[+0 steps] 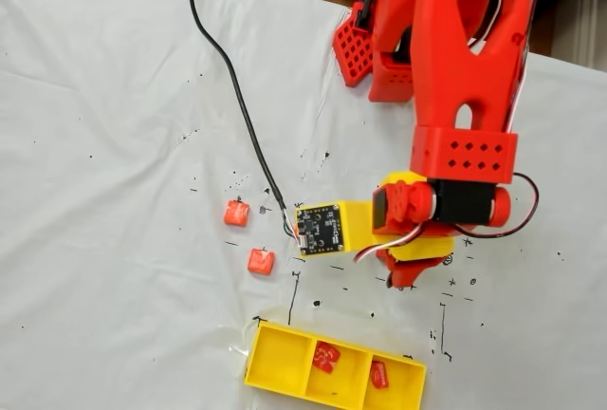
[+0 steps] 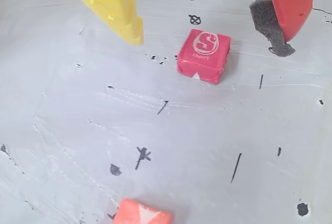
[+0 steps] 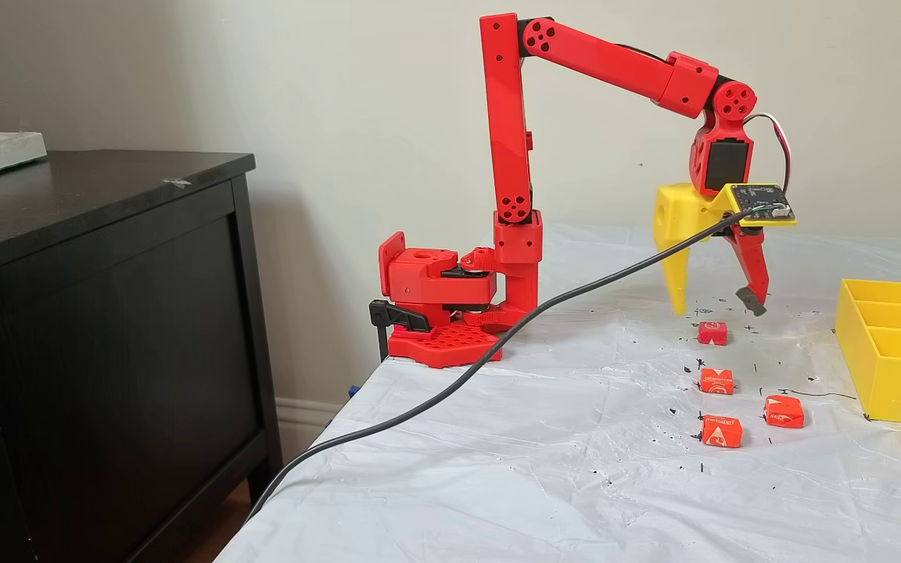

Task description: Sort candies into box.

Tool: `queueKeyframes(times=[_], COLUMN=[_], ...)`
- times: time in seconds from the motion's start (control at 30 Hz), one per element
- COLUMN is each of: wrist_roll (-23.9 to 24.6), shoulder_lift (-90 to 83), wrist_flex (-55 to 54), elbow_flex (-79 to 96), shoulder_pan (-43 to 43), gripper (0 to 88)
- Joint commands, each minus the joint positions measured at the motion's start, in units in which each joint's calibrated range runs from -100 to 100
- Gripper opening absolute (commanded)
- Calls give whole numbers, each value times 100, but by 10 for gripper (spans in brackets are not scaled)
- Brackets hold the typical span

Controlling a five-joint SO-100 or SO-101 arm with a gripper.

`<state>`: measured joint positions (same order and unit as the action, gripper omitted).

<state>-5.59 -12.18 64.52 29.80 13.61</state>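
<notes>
Orange candy (image 2: pixel 141 214) lies at the wrist view's lower edge; two candies (image 1: pixel 326 357) sit in the box (image 1: pixel 275 368). Four wait on the worktop (image 3: pixel 576 469); spread empty jaws hover over the cherry one (image 2: pixel 203 55).

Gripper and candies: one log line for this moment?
gripper: open, above cherry candy, no contact | tray: two candies, middle and end compartments | cloth: four loose
</notes>
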Motion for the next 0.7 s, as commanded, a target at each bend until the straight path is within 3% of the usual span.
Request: queueKeyframes(times=[0.0,0.67], wrist_roll=[20,103], shoulder_lift=[-241,556], wrist_flex=[-202,-938], elbow_flex=[-26,-8], shoulder_pan=[142,242], gripper=[302,299])
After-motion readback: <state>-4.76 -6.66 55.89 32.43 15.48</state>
